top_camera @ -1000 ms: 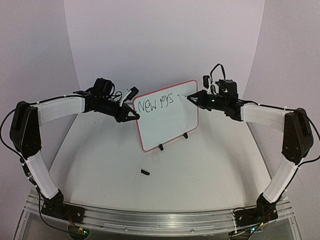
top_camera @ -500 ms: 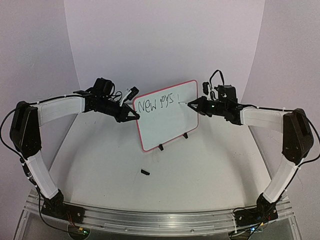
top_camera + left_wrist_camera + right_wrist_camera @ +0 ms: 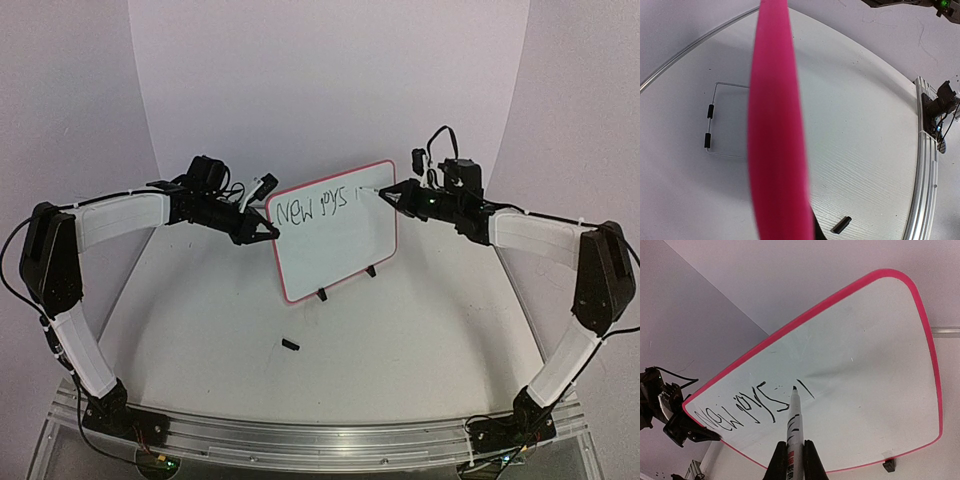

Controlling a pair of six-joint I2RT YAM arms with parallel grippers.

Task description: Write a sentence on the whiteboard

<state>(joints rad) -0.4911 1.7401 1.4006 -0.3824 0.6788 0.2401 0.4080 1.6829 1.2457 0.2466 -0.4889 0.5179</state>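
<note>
Trailing the sentence [image 3: 318, 207] — one new stroke [image 3: 357, 196].

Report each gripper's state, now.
Left gripper: closed on the edge of the small white, red-pink-framed whiteboard.
Right gripper: closed on the slim black-and-white marker pen.

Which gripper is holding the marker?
The right gripper: it clamps the marker, tip by the sentence on the whiteboard. The left gripper grips the whiteboard's pink edge instead.
</note>
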